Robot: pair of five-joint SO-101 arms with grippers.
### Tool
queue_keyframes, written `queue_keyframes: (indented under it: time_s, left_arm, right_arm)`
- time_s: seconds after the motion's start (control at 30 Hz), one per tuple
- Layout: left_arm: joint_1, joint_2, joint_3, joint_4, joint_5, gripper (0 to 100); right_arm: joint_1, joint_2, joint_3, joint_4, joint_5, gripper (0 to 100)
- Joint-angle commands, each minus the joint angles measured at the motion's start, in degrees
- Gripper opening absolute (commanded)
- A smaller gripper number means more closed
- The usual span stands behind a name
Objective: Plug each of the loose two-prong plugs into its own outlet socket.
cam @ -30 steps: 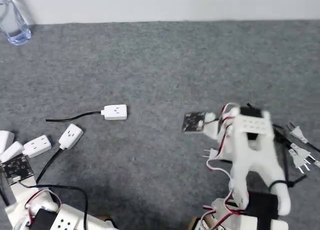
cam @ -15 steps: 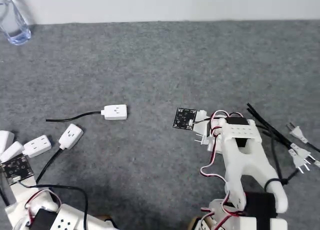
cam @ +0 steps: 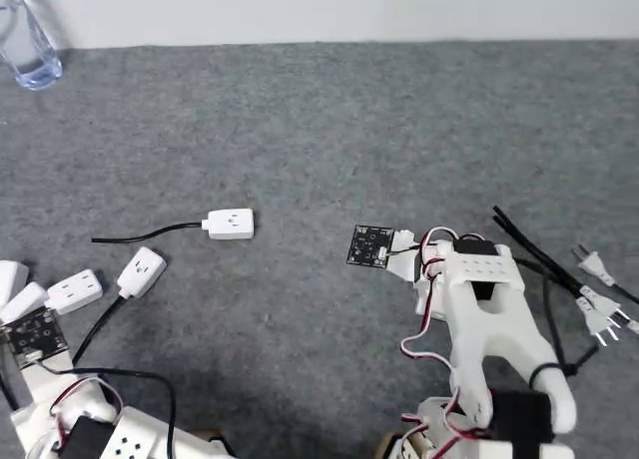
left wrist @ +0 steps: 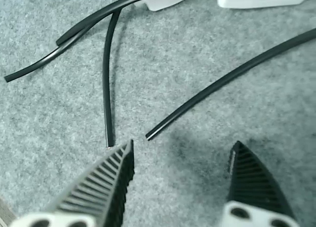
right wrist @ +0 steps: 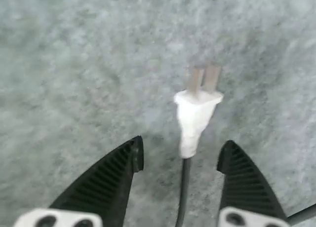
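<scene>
In the high view, the right arm point(cam: 481, 304) is sitting well apart from the outlet sockets point(cam: 230, 223), which are lying nearer the left arm point(cam: 40, 344).

In the left wrist view, the left pincer point(left wrist: 182, 147) is gaping open over carpet, with black cables point(left wrist: 106, 79) crossing ahead of its tips.

In the right wrist view, the right pincer point(right wrist: 181, 144) is also standing open. A two-prong plug point(right wrist: 197, 113) is lying between and just ahead of its tips, in line with its reach, prongs pointing away and cord trailing back between the jaws. The right arm is plainly the nearer one for this plug.
</scene>
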Motion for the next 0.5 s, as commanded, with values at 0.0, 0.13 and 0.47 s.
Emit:
queue_keyframes:
  time_s: [0.0, 0.13, 0.47]
  left_arm:
    - [1.58, 0.00, -1.98, -0.09, -0.35, 30]
    - [3.78, 0.00, -15.08, 4.40, 0.00, 30]
    - [19.69, 0.35, -44.26, 4.13, 7.74, 29]
  right_arm:
    - [-2.33, -7.96, -2.99, 6.20, -2.64, 24.0]
    - [-7.78, -19.56, -2.81, 11.21, -10.55, 28.0]
    - [-22.90, -44.53, 9.76, 12.09, -31.82, 28.4]
